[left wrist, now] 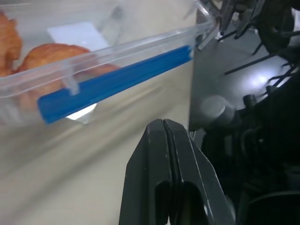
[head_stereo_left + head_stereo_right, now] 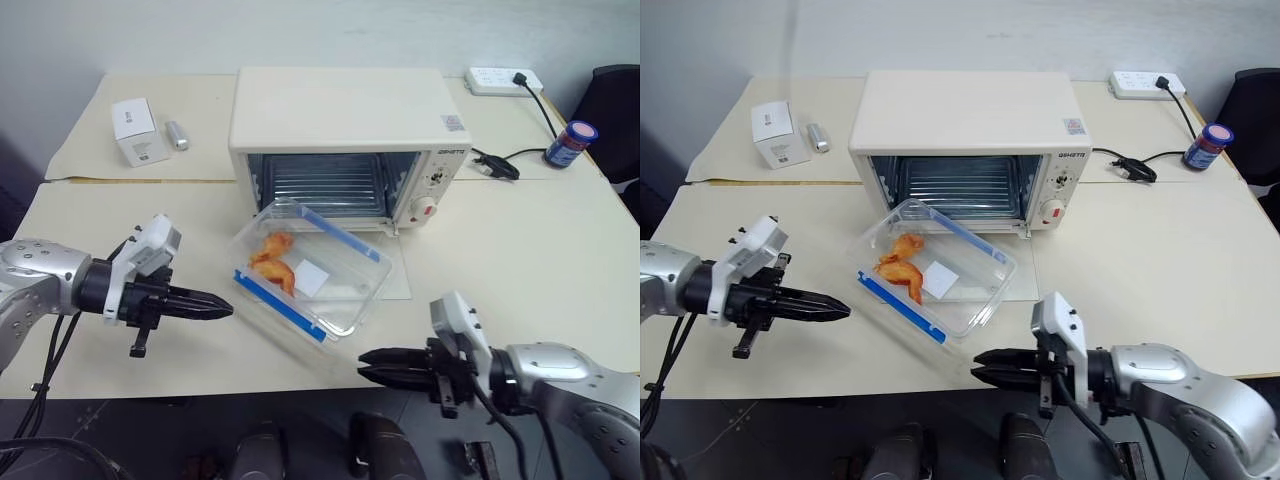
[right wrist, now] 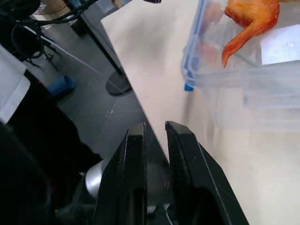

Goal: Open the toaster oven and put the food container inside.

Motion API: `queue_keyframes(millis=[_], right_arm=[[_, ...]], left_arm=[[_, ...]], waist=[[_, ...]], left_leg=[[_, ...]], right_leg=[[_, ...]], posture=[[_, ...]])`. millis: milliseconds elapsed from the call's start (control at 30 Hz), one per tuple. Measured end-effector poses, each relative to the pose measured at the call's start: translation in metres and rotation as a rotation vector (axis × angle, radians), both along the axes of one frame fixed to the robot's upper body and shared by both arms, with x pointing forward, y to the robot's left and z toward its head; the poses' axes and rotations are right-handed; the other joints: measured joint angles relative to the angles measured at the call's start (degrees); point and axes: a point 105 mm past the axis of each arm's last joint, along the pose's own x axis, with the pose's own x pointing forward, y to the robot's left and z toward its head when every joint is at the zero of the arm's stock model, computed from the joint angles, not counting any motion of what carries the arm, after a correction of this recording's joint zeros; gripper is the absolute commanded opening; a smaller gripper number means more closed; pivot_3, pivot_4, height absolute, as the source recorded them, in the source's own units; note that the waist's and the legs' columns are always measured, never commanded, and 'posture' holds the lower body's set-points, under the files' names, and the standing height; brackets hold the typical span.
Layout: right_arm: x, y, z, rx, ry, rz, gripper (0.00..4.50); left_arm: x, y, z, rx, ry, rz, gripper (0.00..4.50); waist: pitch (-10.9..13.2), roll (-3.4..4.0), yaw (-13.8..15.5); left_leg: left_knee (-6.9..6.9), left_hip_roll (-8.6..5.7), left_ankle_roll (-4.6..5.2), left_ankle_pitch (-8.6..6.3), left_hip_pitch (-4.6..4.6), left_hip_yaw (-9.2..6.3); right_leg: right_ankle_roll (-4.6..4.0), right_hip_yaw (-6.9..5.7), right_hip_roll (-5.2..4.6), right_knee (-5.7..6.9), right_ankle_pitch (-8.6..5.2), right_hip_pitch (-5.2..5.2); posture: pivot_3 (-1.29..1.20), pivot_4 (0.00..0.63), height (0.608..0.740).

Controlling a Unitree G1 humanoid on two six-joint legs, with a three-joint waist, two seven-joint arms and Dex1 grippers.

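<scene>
1. While the left gripper hangs just above the bench on the left, its fingers are pressed together on nothing, tips aimed toward the food container but apart from it.
2. Behind it, at the far left of the bench, sit a small white box and a little metal cylinder, well away from the work.
3. Sitting in the middle, the food container is tilted: its far end rests on the lowered door at the mouth of the toaster oven, its near end with the blue clip lies on the bench. The orange food is inside it. The oven is open, its rack showing, so the container is not yet in.
4. Low at the bench's near edge on the right, the right gripper has its fingers slightly apart and empty, short of the container.
5. My worry: with both sets of fingers empty, a sideways push could skid or spin the propped container off the door lip, or tip the food out, rather than slide it onto the rack.
</scene>
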Motion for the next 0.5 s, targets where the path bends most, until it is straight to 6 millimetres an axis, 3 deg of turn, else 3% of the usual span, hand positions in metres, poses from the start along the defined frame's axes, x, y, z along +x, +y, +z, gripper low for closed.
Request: queue_keyframes(millis=[167,367,500], right_arm=[[0.027,0.017,-0.004,0.031,-0.014,-0.040,0.70],[0.067,0.006,-0.006,-0.013,-0.089,-0.197,0.70],[0.079,0.000,0.001,-0.024,-0.132,-0.233,0.70]], left_arm=[[0.014,-0.011,0.001,-0.011,-0.046,-0.030,0.00],[0.032,-0.022,-0.003,-0.082,-0.068,0.018,0.00],[0.041,-0.030,-0.008,-0.122,-0.087,0.056,0.00]], waist=[[-0.01,-0.01,0.04],[-0.01,-0.01,0.07],[-0.01,-0.01,-0.09]], left_leg=[[0.02,0.00,0.07,-0.04,-0.04,0.01],[0.10,0.00,0.14,-0.08,-0.11,0.04],[0.07,0.01,0.13,-0.07,-0.11,0.02]], right_leg=[[0.01,0.00,0.00,0.04,0.00,-0.01],[0.15,0.00,-0.01,0.11,0.08,0.02],[0.15,0.00,0.00,0.13,0.08,0.00]], posture=[[0.00,0.150,0.740],[0.00,0.150,0.740],[0.00,0.150,0.740]])
